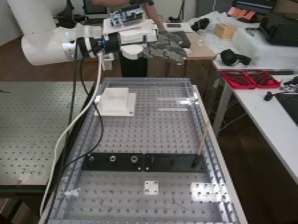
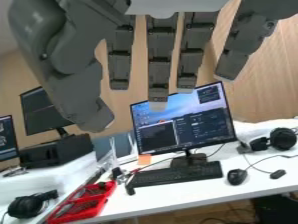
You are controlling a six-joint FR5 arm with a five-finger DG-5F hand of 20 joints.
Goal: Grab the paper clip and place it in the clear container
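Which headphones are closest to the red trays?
The black pair on the white surface right beside the trays; a second pair lies near the mouse instead.

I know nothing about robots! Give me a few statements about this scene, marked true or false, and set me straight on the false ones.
1. The hand is raised off the bench. True.
2. The hand is curled tightly into a fist. False: its fingers are straight and spread apart.
3. The white block sits nearer the bench's far end than the black plates do. True.
4. The hand is gripping the white block. False: the block rests on the bench, apart from the hand.
5. The red trays are on the white table. True.
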